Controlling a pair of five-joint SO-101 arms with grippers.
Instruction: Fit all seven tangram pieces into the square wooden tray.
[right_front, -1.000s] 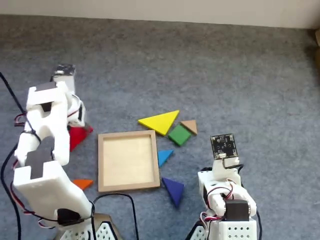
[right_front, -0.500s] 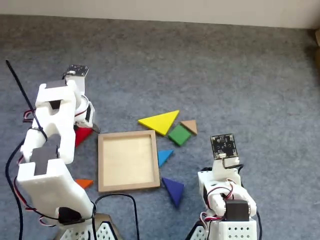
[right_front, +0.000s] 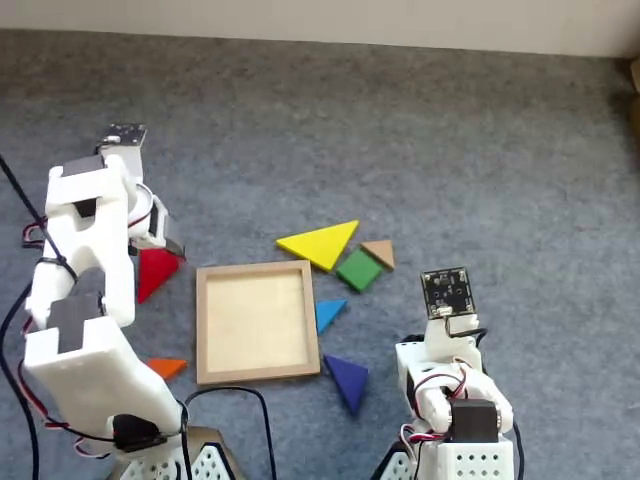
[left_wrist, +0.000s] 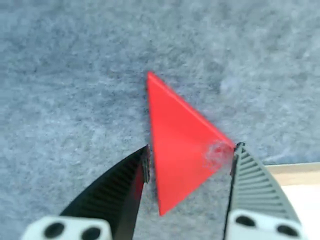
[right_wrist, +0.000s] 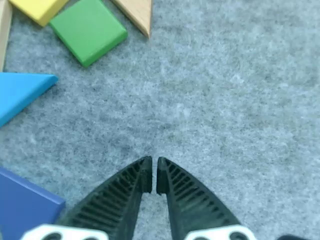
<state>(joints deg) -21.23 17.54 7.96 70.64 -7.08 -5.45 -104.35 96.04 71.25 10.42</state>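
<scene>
Red triangle (left_wrist: 180, 145) lies inside parted left claw (left_wrist: 191, 149).

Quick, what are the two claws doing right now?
Left gripper: open, straddling the red triangle.
Right gripper: shut, holding nothing.

surface: grey felt-like carpet (right_front: 480, 150), mottled nap, evenly lit. a pale wall strip (right_front: 320, 20) runs along its far edge.
</scene>
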